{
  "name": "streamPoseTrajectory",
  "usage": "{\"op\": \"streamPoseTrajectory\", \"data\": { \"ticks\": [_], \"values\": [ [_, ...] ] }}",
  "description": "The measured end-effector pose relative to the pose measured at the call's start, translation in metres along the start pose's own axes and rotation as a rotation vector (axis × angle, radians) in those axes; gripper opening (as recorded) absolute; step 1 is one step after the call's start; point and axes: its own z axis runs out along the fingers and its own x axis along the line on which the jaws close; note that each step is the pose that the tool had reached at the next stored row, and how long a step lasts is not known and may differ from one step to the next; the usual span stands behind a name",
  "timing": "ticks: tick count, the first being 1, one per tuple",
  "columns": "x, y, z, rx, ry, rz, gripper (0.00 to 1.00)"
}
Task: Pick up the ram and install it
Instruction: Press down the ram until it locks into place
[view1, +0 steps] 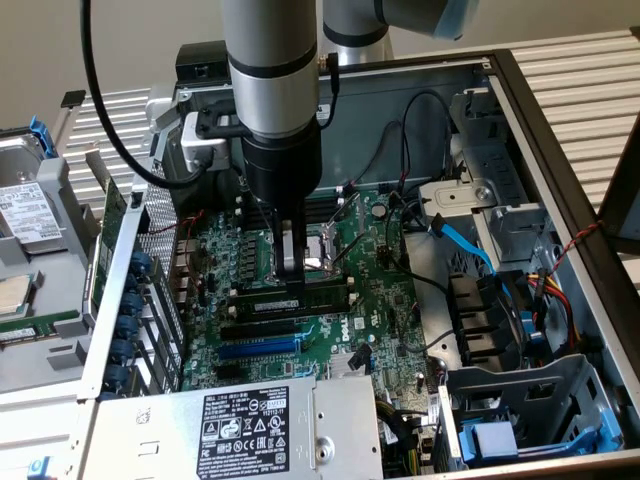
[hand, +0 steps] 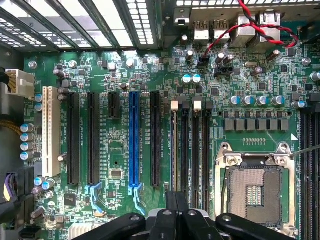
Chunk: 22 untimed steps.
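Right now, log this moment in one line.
tool: shut, tip at ram | ram: lying lengthwise beside CPU socket on motherboard | seated: cannot tell

More than one ram, one blue slot

ram: middle hidden behind the gripper
gripper: body cut off by wrist view's edge
power supply label: print too small

The black-and-white sticker on the grey metal power-supply box bears certification marks, its print unreadable. White lettering on the green motherboard possibly reads Dell.
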Motion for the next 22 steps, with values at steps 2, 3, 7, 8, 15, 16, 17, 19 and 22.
{"op": "streamPoseTrajectory", "data": {
  "ticks": [2,3,7,8,15,16,17,19,22],
  "values": [
    [0.0001,0.0,0.0,0.0,-0.0003,0.0,0.11],
    [0.0001,0.0,0.0,0.0,-0.0006,0.0,0.11],
    [0.0007,0.0,0.0,-0.0002,-0.0029,0.0,0.11],
    [0.0009,0.0,0.0,-0.0002,-0.0033,0.0,0.11],
    [0.002,-0.0001,0.0001,-0.0004,-0.0087,0.0,0.11],
    [0.0022,-0.0001,0.0001,-0.0004,-0.0088,0.0,0.11],
    [0.0025,-0.0001,0.0001,-0.0004,-0.0088,0.0,0.11],
    [0.0027,-0.0001,0.0001,-0.0005,-0.009,0.0,0.11],
    [0.0029,-0.0001,0.0001,-0.0006,-0.0102,0.0,0.11]
  ]
}}
